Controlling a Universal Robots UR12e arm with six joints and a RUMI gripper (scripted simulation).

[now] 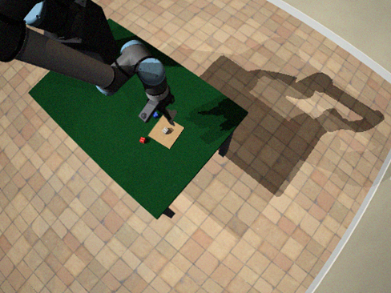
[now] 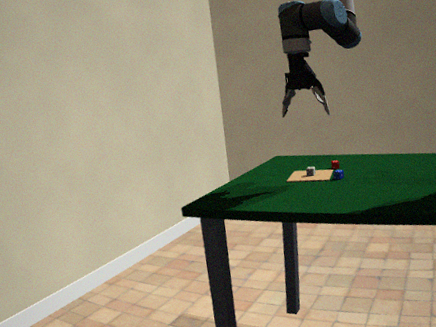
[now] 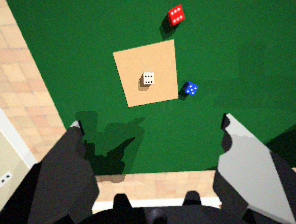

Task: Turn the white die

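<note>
The white die (image 1: 165, 130) (image 2: 310, 171) (image 3: 148, 78) sits flat on the tan mat (image 1: 170, 143) (image 2: 298, 178) (image 3: 125, 57), fully inside its edges. In the wrist view its top shows two rows of three pips. The red die (image 1: 142, 140) (image 2: 335, 164) (image 3: 176, 15) lies flat off the mat, and its top also shows two rows of three pips. My gripper (image 1: 158, 121) (image 2: 306, 115) (image 3: 151, 117) is open and empty, high above the table.
A blue die (image 1: 156, 114) (image 2: 338, 174) (image 3: 191, 88) sits on the green table (image 1: 118, 161) (image 2: 386, 180) (image 3: 210, 145) just off the mat's edge, with several pips on top. The arm's shadow falls on the table beside the mat.
</note>
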